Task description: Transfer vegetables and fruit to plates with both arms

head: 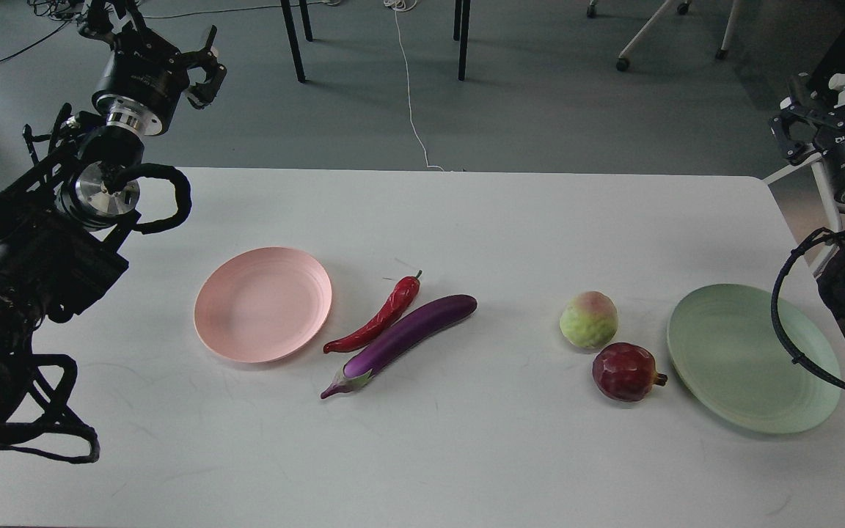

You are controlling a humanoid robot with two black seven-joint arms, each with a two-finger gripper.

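Observation:
A pale pink plate [262, 304] lies left of centre on the white table. Just right of it lie a red chili pepper [378, 320] and a purple eggplant [402, 341], side by side and slanted. Further right sit a yellow-green fruit [588, 320] and a dark red pomegranate-like fruit [625, 372], close together. A pale green plate [752, 357] lies at the right edge. My left gripper [205, 62] is open and empty, high beyond the table's far left corner. My right gripper [829, 110] is raised off the table's far right corner, fingers spread, empty.
The white table [466, 455] has its far edge near the top third of the view. Behind it are black chair legs [290, 40], a white cable [409, 95] on the grey floor and a wheeled chair base [642, 37]. A looped black cable [796, 337] from my right arm hangs over the green plate's right rim.

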